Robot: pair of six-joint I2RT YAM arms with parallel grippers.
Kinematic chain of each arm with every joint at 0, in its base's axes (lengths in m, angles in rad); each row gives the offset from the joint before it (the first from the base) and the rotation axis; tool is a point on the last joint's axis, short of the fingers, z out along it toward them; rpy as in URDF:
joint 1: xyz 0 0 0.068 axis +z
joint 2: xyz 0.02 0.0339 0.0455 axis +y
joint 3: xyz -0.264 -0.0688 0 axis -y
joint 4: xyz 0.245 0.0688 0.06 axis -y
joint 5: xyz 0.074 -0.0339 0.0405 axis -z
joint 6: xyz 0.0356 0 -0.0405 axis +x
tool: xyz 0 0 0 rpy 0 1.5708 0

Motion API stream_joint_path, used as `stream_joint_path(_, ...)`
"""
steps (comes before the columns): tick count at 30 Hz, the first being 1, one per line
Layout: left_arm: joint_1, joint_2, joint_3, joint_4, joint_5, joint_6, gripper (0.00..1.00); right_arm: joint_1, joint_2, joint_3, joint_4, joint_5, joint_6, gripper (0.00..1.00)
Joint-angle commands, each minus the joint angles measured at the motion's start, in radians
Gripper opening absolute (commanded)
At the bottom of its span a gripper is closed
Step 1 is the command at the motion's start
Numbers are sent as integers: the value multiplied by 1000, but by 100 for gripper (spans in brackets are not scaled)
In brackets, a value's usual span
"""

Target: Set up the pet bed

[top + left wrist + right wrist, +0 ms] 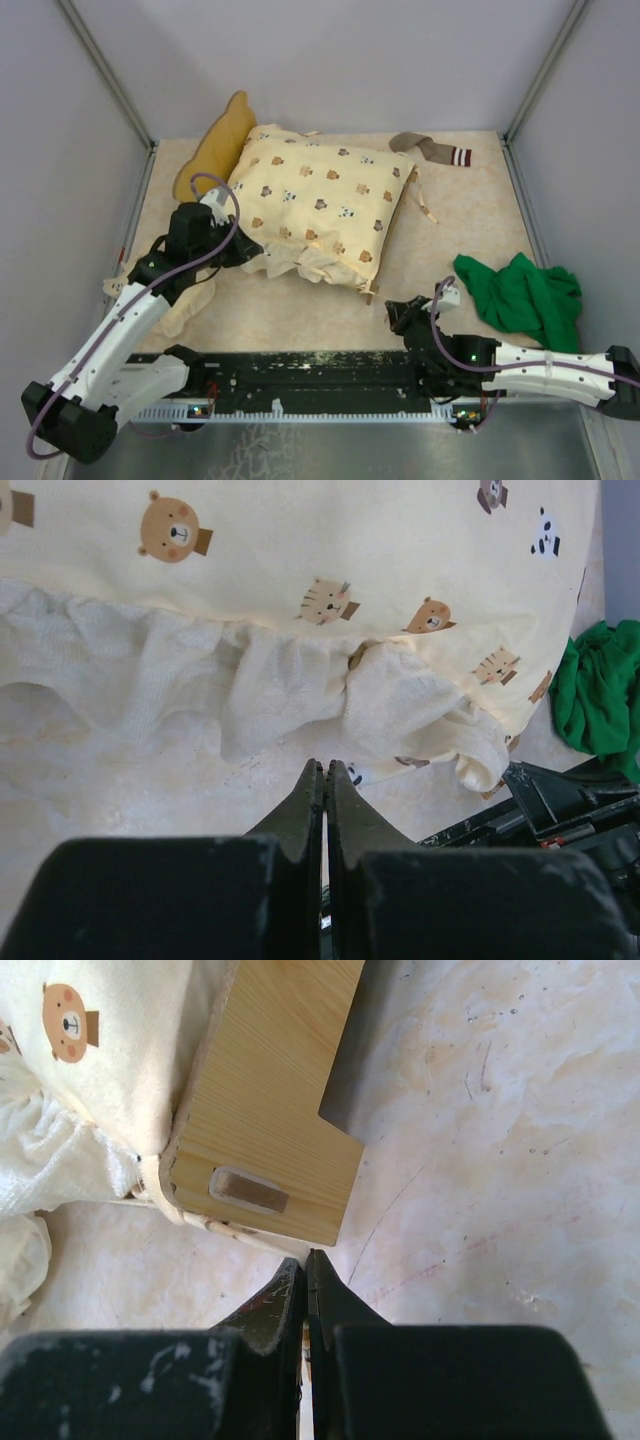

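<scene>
Pet bed (270, 1110) sat on the table (470, 220), almost fully buried under the cream animal-print quilt (320, 200). Only one light-wood corner with its leg showed, at the bed's near right, and the headboard at the left. Right gripper (305, 1260) was just off that corner, jaws clenched tight on a thin cream cord running from it. Couldn't tell if the tips touched the wood. Left gripper (325, 772) was at the bed's near-left side, pointed at the quilt's frilly white hem, jaws pressed together too, empty. Green cloth (520, 295) lay crumpled well right of the bed. Striped sock (430, 148) lay beyond the bed's far-right corner. Tan wooden headboard stood up at its far-left side.
</scene>
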Motion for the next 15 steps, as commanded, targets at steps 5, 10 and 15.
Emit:
stream_joint_path(5,114,-1,71,-13,-19,56,0,-11,-2,-25,90,-3,-70,0)
stream_joint_path(10,140,-7,58,-23,-18,69,0,-11,-14,-26,20,-1,5,0)
stream_joint_path(15,141,-48,-69,48,222,89,0,-11,-46,-60,163,-40,-99,0)
